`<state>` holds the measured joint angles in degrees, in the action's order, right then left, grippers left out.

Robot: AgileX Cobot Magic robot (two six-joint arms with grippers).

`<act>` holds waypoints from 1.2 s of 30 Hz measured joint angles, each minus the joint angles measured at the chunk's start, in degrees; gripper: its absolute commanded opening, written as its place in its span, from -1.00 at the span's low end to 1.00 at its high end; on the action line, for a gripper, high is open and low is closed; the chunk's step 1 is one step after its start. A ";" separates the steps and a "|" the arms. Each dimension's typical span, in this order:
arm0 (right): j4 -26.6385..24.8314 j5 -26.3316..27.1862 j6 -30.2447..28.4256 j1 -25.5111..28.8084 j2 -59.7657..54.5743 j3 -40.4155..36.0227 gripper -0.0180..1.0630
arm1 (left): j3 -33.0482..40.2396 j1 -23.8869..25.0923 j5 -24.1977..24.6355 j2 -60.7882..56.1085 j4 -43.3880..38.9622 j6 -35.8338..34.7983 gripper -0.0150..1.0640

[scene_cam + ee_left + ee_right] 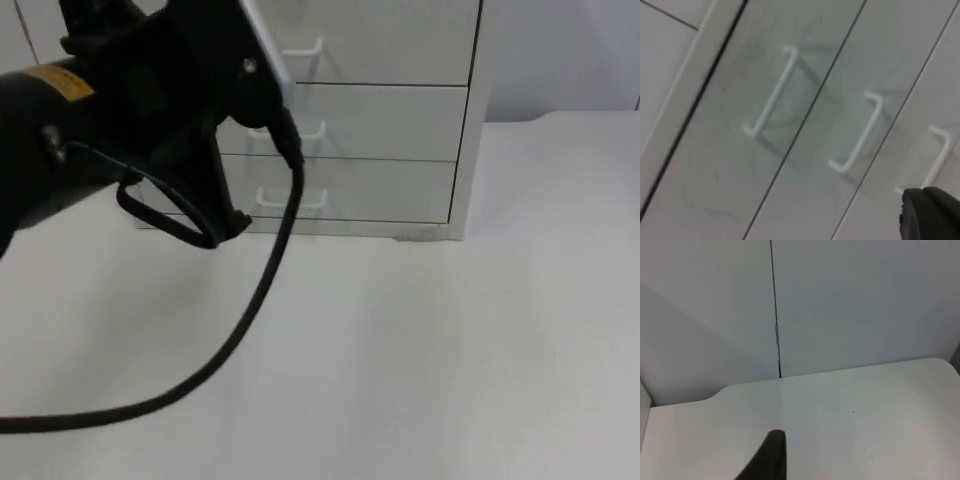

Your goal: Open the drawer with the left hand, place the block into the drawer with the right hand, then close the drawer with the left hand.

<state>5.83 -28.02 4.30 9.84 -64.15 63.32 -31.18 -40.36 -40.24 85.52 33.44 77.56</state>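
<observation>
A white table top (pixel 420 350) runs back to a grey partition wall (pixel 850 300), and a white drawer cabinet (pixel 400 120) stands at the far side of it, all its drawers flush and shut.

The left gripper (pixel 232 222) hangs in front of the cabinet's left part, close to the lowest handle (pixel 290 197). How far its jaws stand apart I cannot tell, since the arm hides them from above and one dark fingertip (pixel 930 215) is all the left wrist view gives; nothing looks to be in its grasp. That wrist view looks at three drawer fronts, each with a slim white bar handle, the nearest handle (pixel 935 160) just beside the fingertip, the middle handle (pixel 855 132) and the far one (pixel 771 92) beyond. The right gripper (pixel 771 460) waits over bare table, facing the wall; its jaws too cannot be judged from the single dark fingertip that I see.

The block cannot be made out anywhere, so its place is unknown.

Likely risks: the handles are thin and lie close together, so the left gripper could close beside one and slip off, or catch the wrong drawer. A skewed pull might drag the light cabinet across the table.

A yellow label (pixel 58 82) sits on the left arm; its writing is unreadable.
</observation>
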 measured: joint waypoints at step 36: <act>0.00 0.21 0.00 0.00 0.00 0.00 0.96 | -15.20 23.49 55.48 -14.99 -63.71 -100.47 -0.98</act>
<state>5.83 -27.80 4.30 9.84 -64.15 63.32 -46.38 -16.87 15.24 70.53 -30.27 -22.90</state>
